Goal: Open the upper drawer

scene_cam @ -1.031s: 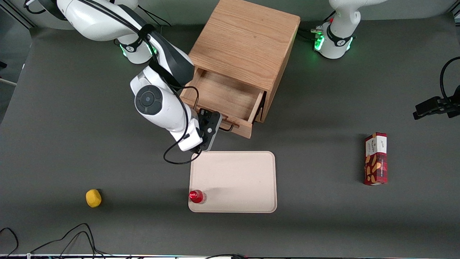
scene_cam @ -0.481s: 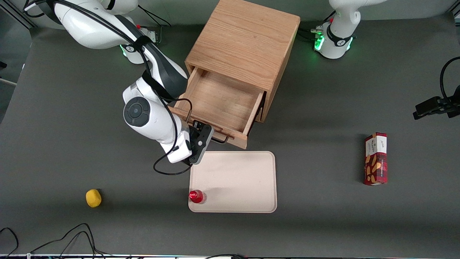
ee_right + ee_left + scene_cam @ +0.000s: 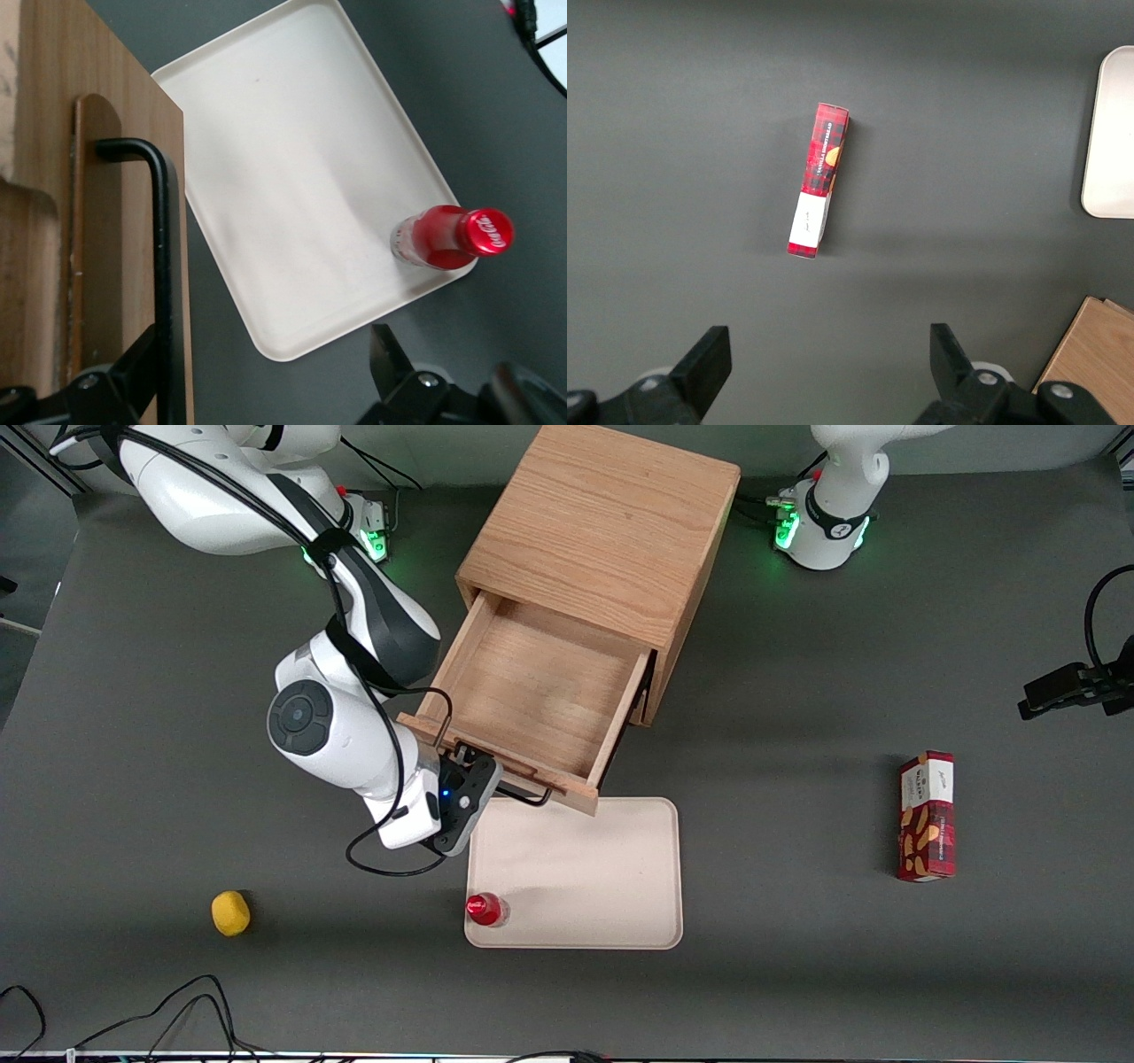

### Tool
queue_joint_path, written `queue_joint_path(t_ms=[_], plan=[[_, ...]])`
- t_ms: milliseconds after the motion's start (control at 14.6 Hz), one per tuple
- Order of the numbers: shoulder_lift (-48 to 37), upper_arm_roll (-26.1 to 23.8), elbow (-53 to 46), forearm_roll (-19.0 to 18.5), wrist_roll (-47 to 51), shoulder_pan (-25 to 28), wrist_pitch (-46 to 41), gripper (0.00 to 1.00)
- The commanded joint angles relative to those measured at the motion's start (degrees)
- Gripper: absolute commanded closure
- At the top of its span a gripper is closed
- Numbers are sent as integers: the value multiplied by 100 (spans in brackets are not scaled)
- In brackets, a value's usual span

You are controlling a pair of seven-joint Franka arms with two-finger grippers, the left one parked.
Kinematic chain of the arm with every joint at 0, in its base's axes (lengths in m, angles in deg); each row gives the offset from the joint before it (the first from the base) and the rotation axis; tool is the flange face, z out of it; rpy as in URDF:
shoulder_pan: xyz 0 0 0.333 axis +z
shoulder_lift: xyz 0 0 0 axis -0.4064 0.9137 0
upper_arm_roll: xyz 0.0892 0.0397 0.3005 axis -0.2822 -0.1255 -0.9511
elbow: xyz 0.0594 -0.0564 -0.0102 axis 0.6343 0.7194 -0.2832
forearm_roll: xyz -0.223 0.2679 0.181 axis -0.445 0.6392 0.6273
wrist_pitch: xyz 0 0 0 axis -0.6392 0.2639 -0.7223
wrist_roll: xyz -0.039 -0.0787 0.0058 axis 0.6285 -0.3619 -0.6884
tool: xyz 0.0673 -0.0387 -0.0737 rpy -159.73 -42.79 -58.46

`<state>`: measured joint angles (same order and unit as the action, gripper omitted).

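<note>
The upper drawer [image 3: 532, 682] of the small oak cabinet [image 3: 602, 522] is pulled far out, and its shallow bare-wood box is empty. Its front edge overhangs the tray's nearest rim. The black wire bar handle [image 3: 524, 794] shows on the drawer front, also in the right wrist view [image 3: 163, 257]. My right gripper [image 3: 493, 778] is at the handle's end toward the working arm. In the right wrist view the gripper [image 3: 261, 367] is open, with one finger [image 3: 133, 365] against the bar and the other finger [image 3: 390, 363] well apart. The lower drawer is hidden under the upper one.
A cream tray [image 3: 585, 868] lies in front of the drawer, nearer the front camera, with a red cola bottle [image 3: 485, 909] standing in its corner. A yellow lemon-like object [image 3: 230, 913] lies toward the working arm's end. A red snack box [image 3: 927, 815] lies toward the parked arm's end.
The drawer has slid farther out of the cabinet toward the front camera. My right gripper moved with the handle the same way, and the drawer front now reaches over the tray's edge.
</note>
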<state>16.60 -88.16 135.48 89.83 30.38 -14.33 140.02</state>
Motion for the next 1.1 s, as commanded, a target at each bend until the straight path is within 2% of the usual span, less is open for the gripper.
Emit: queue_joint_path(t_ms=[0, 275, 687, 824, 1031], plan=[[162, -26, -272, -55, -97, -32, 38, 0], [206, -26, -316, -64, -88, -59, 196, 0], [-417, 194, -273, -29, 219, -68, 196, 0], [-750, 254, -246, 242, 368, -94, 161, 0], [-1444, 729, 174, 891, 422, -234, 100, 0]])
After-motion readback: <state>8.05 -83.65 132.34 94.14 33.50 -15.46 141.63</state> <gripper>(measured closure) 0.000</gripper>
